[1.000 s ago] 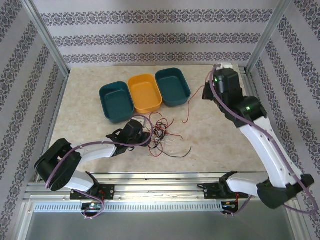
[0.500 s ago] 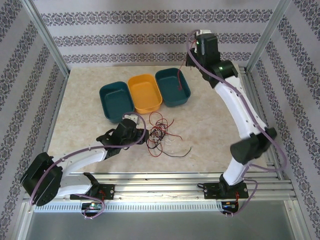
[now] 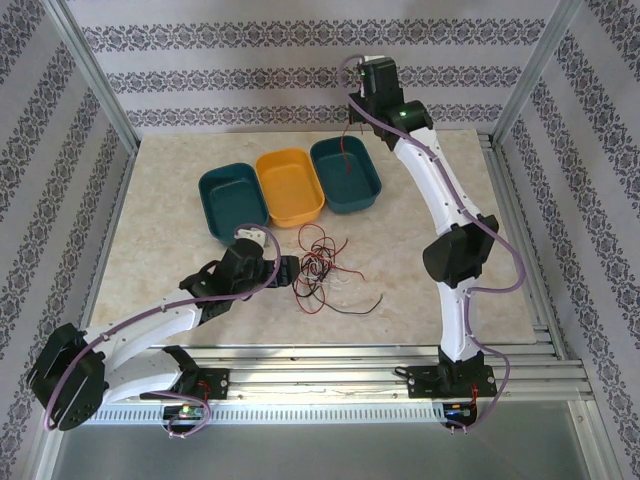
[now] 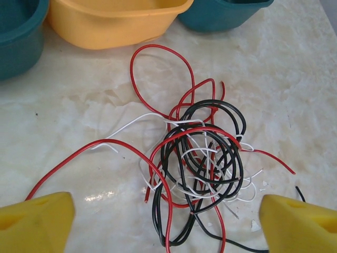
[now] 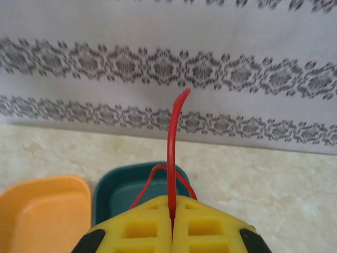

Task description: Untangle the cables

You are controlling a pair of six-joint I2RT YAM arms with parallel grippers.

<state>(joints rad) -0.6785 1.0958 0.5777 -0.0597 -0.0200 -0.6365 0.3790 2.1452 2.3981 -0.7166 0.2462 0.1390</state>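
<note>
Marble bench [image 3: 160, 240] update: one red cable's out of the knot.
Right gripper [image 5: 171, 203] is clamped on that red cable [image 5: 171, 153] and has swung up over the right-hand teal tray [image 5: 113, 182]. Left gripper [image 4: 167, 224] just let go and hangs wide open over the remaining tangle [image 4: 200, 153] near the yellow tray [image 4: 116, 21].

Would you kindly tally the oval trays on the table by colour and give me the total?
Teal: 2, the left teal tray and the right teal tray
Yellow: 1, the yellow tray between them
Total: 3
</note>
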